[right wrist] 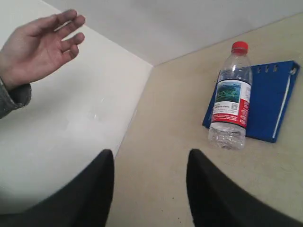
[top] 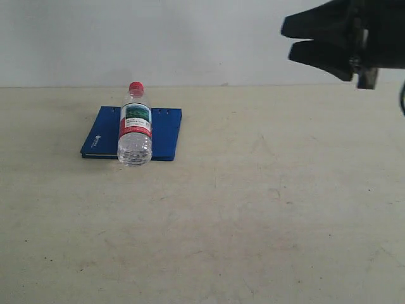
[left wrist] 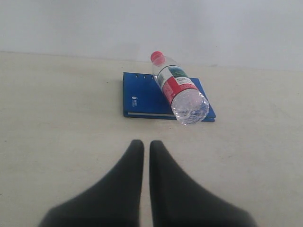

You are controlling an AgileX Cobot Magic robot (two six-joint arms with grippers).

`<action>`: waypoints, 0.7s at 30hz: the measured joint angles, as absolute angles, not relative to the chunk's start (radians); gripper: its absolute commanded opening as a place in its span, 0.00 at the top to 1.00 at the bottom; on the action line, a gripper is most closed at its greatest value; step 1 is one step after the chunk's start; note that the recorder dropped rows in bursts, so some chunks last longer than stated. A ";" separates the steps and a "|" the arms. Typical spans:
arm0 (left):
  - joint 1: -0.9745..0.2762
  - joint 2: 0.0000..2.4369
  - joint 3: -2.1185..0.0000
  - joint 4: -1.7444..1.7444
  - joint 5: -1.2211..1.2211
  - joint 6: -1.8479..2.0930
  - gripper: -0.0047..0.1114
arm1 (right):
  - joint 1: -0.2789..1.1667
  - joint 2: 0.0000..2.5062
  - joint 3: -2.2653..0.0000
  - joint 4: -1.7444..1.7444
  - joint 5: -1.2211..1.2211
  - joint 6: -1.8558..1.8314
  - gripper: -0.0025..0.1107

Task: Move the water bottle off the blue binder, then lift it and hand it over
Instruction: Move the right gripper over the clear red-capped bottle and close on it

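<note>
The water bottle (top: 135, 126) lies on its side across the blue binder (top: 166, 130), red cap toward the back wall, clear base overhanging the binder's near edge. The left wrist view shows the bottle (left wrist: 182, 90) on the binder (left wrist: 139, 97), well ahead of my left gripper (left wrist: 147, 143), which is shut and holds nothing. My right gripper (top: 288, 41) hangs high at the upper right, far from the bottle. It stands open and empty (right wrist: 150, 156), with the bottle (right wrist: 232, 106) and binder (right wrist: 270, 101) off to one side.
The beige table (top: 253, 209) stretches wide around the binder. A white wall (top: 190, 38) runs behind it. A person's open hand (right wrist: 40, 45) shows in the right wrist view, beyond the table against the white wall.
</note>
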State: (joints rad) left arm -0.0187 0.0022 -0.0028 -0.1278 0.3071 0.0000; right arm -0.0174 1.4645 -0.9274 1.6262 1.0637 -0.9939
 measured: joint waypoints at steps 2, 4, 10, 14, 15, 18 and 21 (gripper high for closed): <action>-0.019 0.002 -0.003 -0.128 0.307 0.000 0.92 | 0.038 1.574 -1.031 1.622 1.058 -1.004 0.56; -0.019 0.002 -0.003 -0.128 0.307 0.000 0.92 | 0.120 1.668 -1.150 1.602 1.012 -1.021 0.56; -0.019 0.002 -0.003 -0.128 0.307 0.000 0.92 | 0.327 1.911 -1.449 1.396 0.718 -0.956 0.56; -0.019 0.002 -0.003 -0.128 0.307 0.000 0.92 | 0.387 2.044 -1.582 1.315 0.631 -0.822 0.56; -0.019 0.002 -0.003 -0.128 0.307 0.000 0.92 | 0.400 2.075 -1.610 1.306 0.623 -0.806 0.56; -0.019 0.002 -0.003 -0.128 0.307 0.000 0.92 | 0.439 2.162 -1.680 1.277 0.611 -0.792 0.56; -0.019 0.002 -0.003 -0.128 0.307 0.000 0.92 | 0.480 2.237 -1.726 1.256 0.586 -0.783 0.56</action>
State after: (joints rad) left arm -0.0187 0.0022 -0.0028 -0.1278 0.3071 0.0000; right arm 0.4797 2.2367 -1.7260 1.2564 0.5862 -0.7830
